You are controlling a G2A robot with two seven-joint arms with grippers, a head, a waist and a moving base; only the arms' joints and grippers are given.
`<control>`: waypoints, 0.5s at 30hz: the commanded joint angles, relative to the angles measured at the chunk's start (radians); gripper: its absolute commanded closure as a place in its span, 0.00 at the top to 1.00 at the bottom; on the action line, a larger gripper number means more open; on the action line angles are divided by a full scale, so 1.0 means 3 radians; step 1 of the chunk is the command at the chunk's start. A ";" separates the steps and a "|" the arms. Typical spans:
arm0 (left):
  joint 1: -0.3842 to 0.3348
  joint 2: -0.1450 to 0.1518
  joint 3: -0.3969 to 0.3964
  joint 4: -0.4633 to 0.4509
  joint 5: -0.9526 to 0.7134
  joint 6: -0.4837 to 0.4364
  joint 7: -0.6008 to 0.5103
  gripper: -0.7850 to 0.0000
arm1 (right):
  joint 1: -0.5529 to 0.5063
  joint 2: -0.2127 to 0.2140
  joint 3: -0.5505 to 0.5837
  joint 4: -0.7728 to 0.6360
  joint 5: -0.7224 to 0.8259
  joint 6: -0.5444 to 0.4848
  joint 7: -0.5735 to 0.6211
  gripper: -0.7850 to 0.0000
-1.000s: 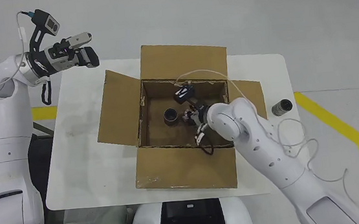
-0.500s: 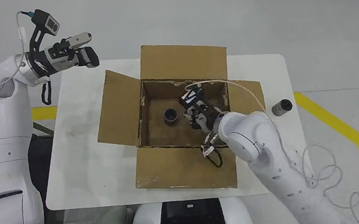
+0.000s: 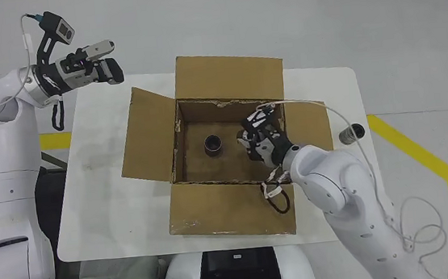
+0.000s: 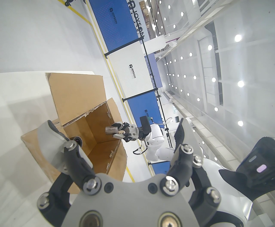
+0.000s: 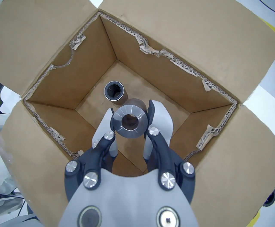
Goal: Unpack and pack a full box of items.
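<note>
**Fingers [image 5: 161, 122] of right gripper [image 5: 130, 124] clamped on held cylinder [image 5: 130, 111] over the box [image 5: 193, 43]**

Held cylinder: grey metal, hollow bore, flat end face with faint radial marks, gripped by its sides. It hangs over the open cardboard box, toward the right wall. Second cylinder [image 5: 114, 91] stands upright on the box floor, dark with a black-rimmed open end, left of the held one and apart from it. Third cylinder [image 3: 352, 133] stands upright on the tabletop [image 3: 109, 207] near its right edge, beside the box's right flap. Flaps are folded outward and the rim edges are torn and ragged. Left gripper [image 3: 112, 59] sits off the tabletop's far-left corner, fingers spread, empty.
</note>
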 commanded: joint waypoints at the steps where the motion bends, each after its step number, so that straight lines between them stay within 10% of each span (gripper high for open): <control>1: 0.0000 0.0000 0.0000 0.0000 0.0000 0.0000 0.0000 1.00 | -0.0014 -0.0001 -0.0012 -0.0013 -0.0012 0.0043 -0.0020 0.00; 15: 0.0000 0.0000 0.0000 0.0000 0.0000 0.0000 0.0000 1.00 | -0.0016 -0.0004 -0.0040 -0.0016 0.0014 0.0033 -0.0048 0.00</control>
